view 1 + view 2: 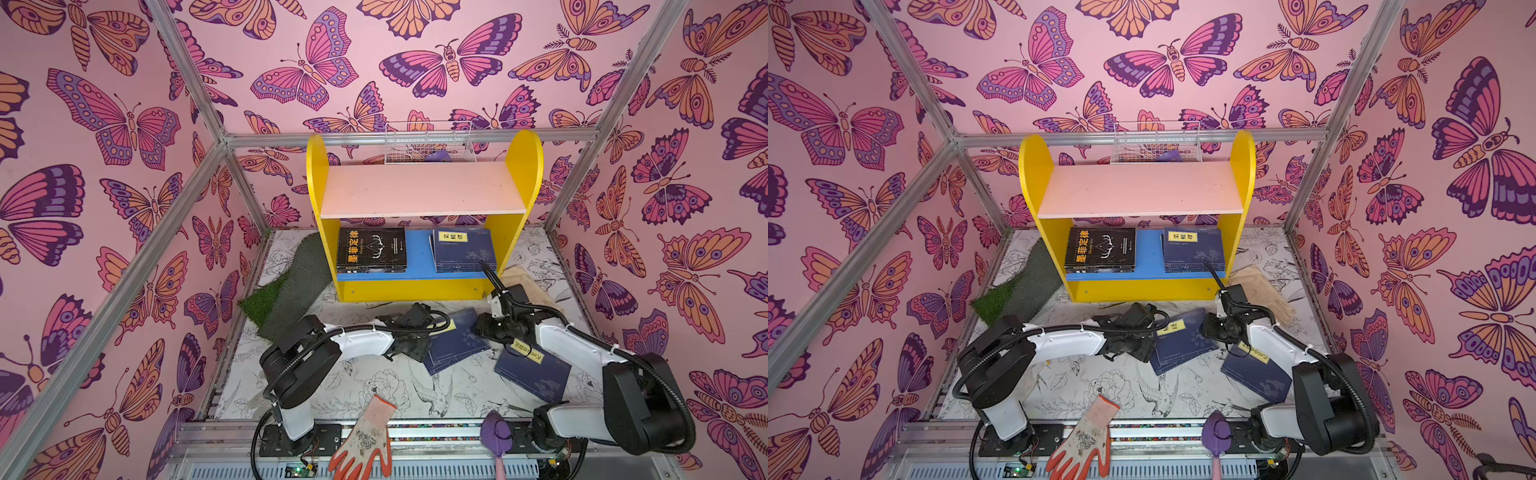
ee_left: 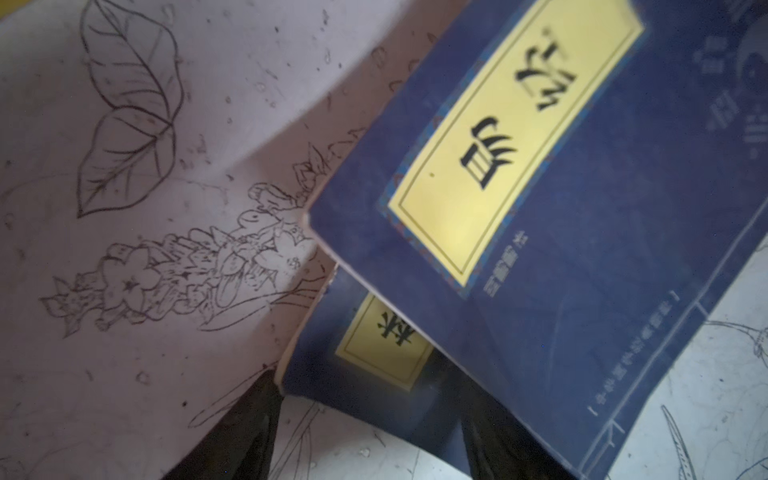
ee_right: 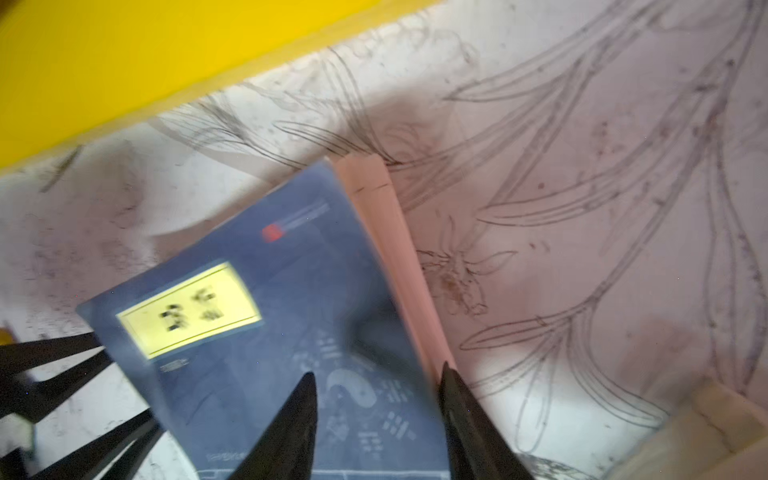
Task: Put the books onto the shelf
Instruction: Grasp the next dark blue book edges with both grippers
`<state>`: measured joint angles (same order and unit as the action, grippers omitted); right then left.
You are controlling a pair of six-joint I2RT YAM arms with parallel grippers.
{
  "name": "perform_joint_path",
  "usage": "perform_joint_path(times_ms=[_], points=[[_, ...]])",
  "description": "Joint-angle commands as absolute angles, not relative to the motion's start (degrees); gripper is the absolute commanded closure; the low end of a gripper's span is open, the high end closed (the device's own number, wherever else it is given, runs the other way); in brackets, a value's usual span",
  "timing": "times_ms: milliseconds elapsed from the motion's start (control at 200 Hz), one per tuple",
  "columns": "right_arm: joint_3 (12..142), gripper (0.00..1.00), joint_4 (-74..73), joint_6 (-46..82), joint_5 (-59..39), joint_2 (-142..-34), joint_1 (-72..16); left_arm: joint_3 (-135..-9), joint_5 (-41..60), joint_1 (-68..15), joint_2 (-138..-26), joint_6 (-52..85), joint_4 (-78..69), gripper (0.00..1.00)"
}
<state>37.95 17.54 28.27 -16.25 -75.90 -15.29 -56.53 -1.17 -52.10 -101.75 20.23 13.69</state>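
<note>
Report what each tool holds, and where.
Nothing clearly held. Left tool stands open around the lower book's corner; right tool straddles the navy book's page edge, clamping cannot be told.

The left arm [image 1: 361,340] and the right arm [image 1: 575,347] look the same. Each has 2 long white tubes with round black joints between them. Right behind each claw sits a black, boxy wrist. A ribbed black cable [image 1: 691,419] runs along each arm from the far end up to the claw, tied on with thin white straps. Farthest from the claw, each arm has a flat black plate [image 1: 328,438] dotted with small screws. The left claw [image 2: 370,440] has 2 thin black fingers [image 2: 245,432] with pointed tips. The right claw [image 3: 378,370] has the same black, pointed fingers [image 3: 291,419]. Both look like sharp beaks.
</note>
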Motion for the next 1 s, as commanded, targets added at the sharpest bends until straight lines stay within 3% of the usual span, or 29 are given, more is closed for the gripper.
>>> perform_joint_path(times_ms=[0,185,376,601,992], points=[[37.7,0.53,12.7,29.0,-29.8,-72.8,-16.8,-54.9,1.5,-51.3,-106.8,21.7,14.8,0.3],[37.2,0.56,8.9,29.7,-34.5,-71.1,-16.8,-54.2,3.6,-49.6,-106.4,22.3,13.1,0.3],[37.6,0.55,12.5,28.7,-25.9,-71.6,-16.8,-53.6,5.3,-48.7,-105.6,22.1,12.1,0.29],[38.0,0.41,19.0,30.9,-8.3,-74.4,-16.0,-53.3,6.0,-48.6,-105.3,21.7,11.7,0.29],[34.1,0.3,23.5,32.0,-9.2,-74.1,-11.0,-53.5,6.4,-48.6,-105.3,21.5,11.7,0.29]])
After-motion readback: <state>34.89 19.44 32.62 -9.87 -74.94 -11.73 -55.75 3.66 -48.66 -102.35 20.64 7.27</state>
